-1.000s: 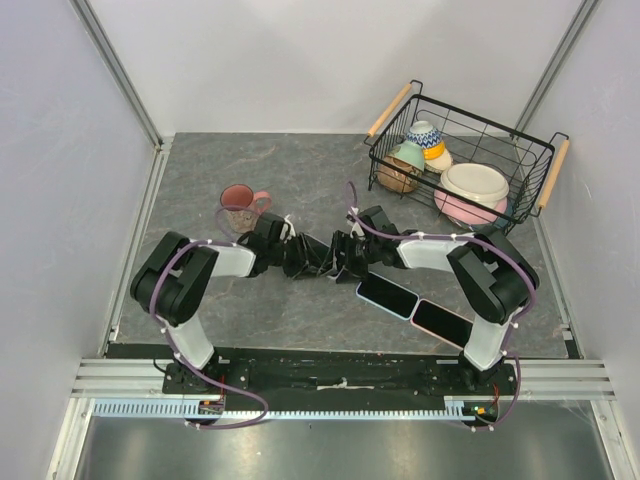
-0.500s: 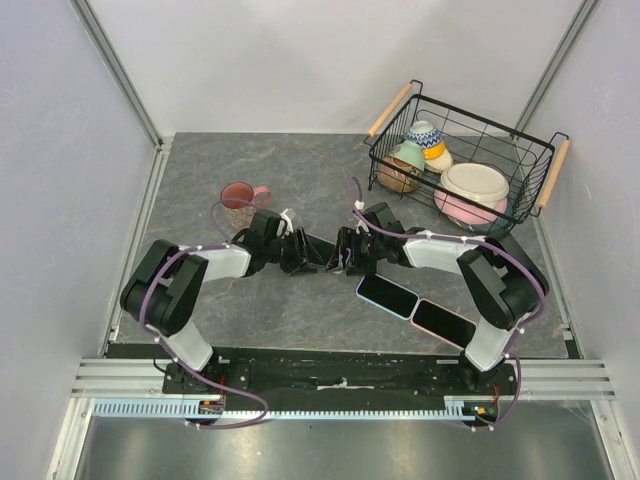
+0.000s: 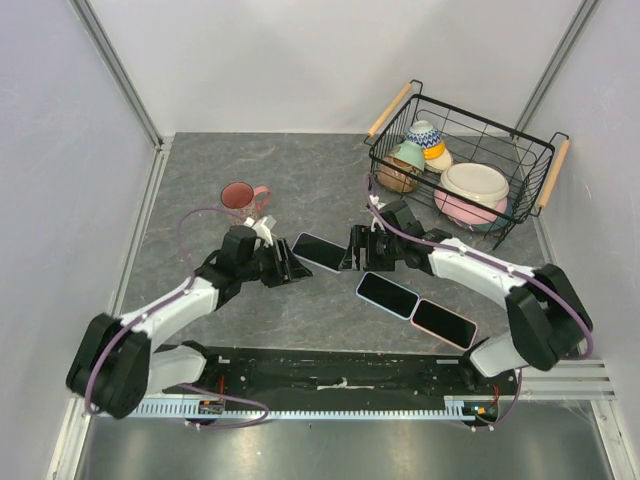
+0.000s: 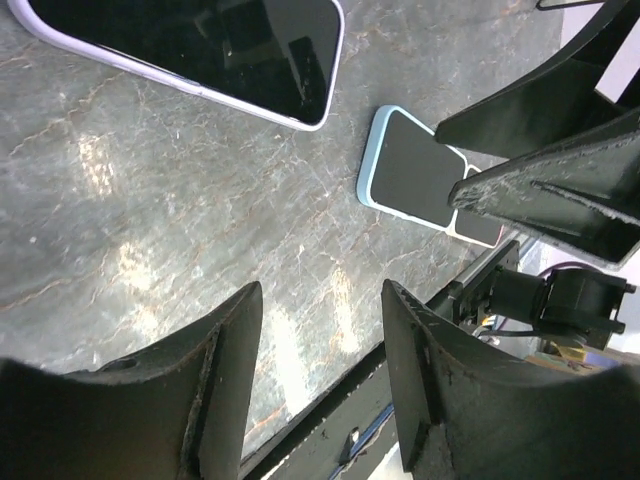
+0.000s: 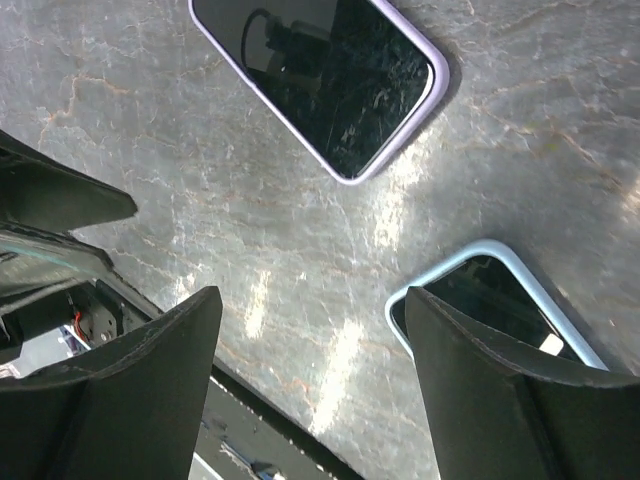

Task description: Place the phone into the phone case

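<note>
Bright overhead light glares off the tabletop [image 5: 335, 365] (focus sharp).

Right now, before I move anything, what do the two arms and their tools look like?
The left arm and right arm both have white link shells between black joint housings. A purple cable loops along each. The left tool and right tool are matte black, each with two flat, wedge-shaped fingers that have rough, grainy faces.

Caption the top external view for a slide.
Open left gripper and open right gripper flank a lavender-rimmed phone flat on the table; a blue-rimmed phone and a pink-rimmed phone lie nearby.
</note>
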